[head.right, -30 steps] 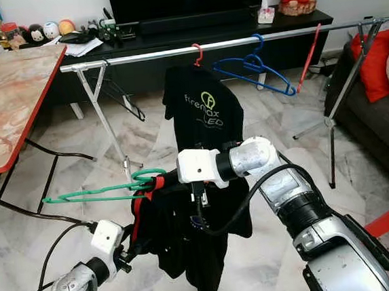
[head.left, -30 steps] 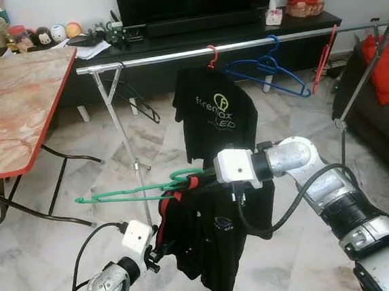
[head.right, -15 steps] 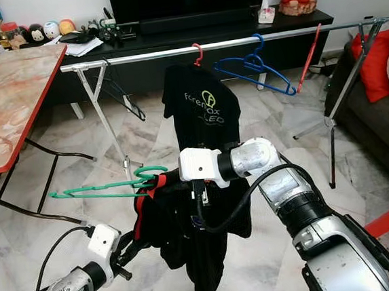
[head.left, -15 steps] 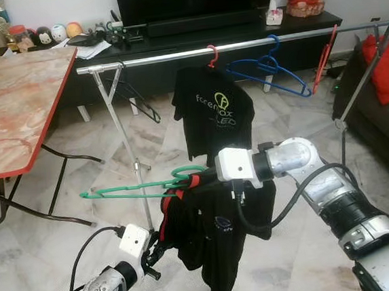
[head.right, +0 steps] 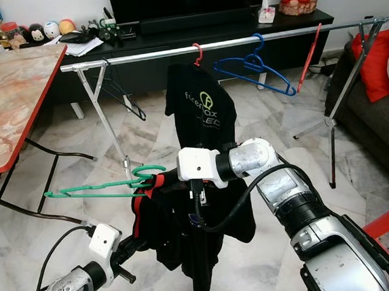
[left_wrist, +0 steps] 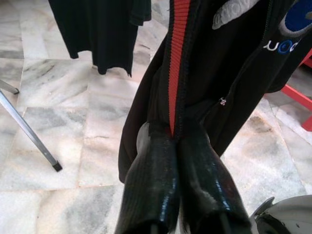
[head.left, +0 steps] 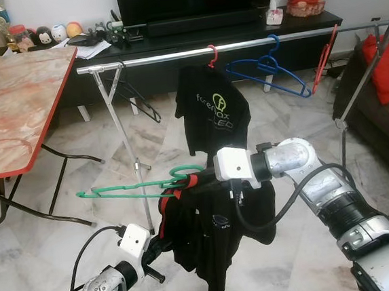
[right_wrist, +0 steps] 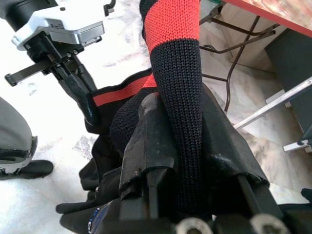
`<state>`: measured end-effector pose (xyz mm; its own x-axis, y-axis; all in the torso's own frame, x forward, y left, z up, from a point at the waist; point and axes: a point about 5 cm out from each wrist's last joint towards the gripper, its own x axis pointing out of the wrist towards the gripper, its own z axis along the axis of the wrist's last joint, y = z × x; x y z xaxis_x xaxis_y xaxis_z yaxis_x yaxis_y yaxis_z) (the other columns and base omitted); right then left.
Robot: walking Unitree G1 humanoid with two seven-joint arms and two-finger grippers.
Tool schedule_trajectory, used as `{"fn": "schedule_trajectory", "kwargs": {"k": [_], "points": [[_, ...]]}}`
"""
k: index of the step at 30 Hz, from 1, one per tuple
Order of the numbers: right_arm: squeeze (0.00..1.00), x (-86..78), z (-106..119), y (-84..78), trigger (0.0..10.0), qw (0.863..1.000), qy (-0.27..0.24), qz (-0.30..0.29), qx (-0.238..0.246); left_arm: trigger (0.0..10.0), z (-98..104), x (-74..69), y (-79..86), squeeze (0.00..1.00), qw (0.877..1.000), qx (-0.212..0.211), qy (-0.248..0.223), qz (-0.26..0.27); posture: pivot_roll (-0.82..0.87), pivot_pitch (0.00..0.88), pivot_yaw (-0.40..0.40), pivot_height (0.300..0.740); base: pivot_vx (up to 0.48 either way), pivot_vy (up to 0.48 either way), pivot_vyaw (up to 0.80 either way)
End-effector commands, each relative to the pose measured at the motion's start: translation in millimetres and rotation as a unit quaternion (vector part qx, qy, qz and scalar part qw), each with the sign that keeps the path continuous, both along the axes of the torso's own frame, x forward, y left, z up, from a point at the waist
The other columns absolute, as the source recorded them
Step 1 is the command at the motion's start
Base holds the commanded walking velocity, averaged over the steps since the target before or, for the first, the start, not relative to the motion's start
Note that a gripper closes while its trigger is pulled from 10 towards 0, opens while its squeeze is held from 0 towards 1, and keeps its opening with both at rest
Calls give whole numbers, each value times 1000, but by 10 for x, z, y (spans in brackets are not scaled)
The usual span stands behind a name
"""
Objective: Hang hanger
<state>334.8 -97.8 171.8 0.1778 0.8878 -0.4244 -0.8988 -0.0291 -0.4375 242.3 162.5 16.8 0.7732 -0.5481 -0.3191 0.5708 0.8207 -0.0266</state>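
A green hanger [head.left: 127, 189] lies almost level in mid-air, below and in front of the silver rail [head.left: 173, 55]. A black garment with red trim [head.left: 209, 233] is only partly on it. My right gripper [head.left: 196, 180] is shut on the garment's red and black knit collar [right_wrist: 178, 58] at the hanger's hook end. My left gripper [head.left: 163, 242] is lower down, shut on the garment's edge beside its red stripe [left_wrist: 178, 73]. The garment droops between the two grippers.
On the rail hang a black T-shirt [head.left: 213, 113] on a red hanger, a blue hanger [head.left: 269, 67], a bare red hanger [head.left: 324, 56] and a dark one [head.left: 136, 96]. A red-edged table [head.left: 13, 100] stands left, a sofa with a red cushion [head.left: 385, 67] right.
The green hanger has barely moved in my right gripper. My left arm has shifted a little with the garment's edge still pinched. The hung T-shirt sways slightly.
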Motion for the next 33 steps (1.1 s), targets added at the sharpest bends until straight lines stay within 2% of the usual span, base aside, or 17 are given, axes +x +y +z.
{"fn": "schedule_trajectory", "kwargs": {"k": [1,5,8,11,15,21,22,25,27,28,33], "points": [[0,47,129,13,0,1000,-15,-6,22,0,-27,-32,7,0,1000,-3,12,1,-100,31,32,740,0,0,0],[0,43,122,15,0,1000,-13,-6,23,0,-27,-30,18,0,1000,-1,11,4,-97,32,32,740,0,0,0],[0,54,94,-11,0,1000,-12,-13,17,0,-55,-36,66,0,1000,18,16,12,-98,34,32,740,0,0,0],[0,76,-5,-140,0,999,-5,-34,-6,0,-120,-49,180,0,997,52,24,48,-96,39,33,740,0,0,0],[0,79,-101,-268,0,998,-10,-46,-47,0,-172,-64,275,0,993,64,34,88,-97,41,35,740,0,0,0],[0,87,-133,-305,0,997,-13,-50,-59,0,-186,-71,287,0,992,71,36,97,-97,41,35,740,0,0,0],[0,81,-198,-426,0,996,8,-67,-62,0,-228,-83,376,0,986,93,40,136,-97,41,39,740,0,0,0],[0,78,-217,-461,0,995,14,-72,-63,0,-239,-87,401,0,983,99,41,147,-97,41,39,740,0,0,0],[0,39,-282,-573,0,994,35,-65,-81,0,-266,-83,479,0,975,115,47,182,-91,31,41,740,0,0,0],[0,39,-282,-573,0,994,35,-65,-81,0,-266,-83,479,0,975,115,47,182,-91,31,41,740,0,0,0],[0,-74,-344,-771,0,990,91,-28,-107,0,-296,-110,507,0,973,125,55,187,-94,21,45,740,0,0,0]]}}
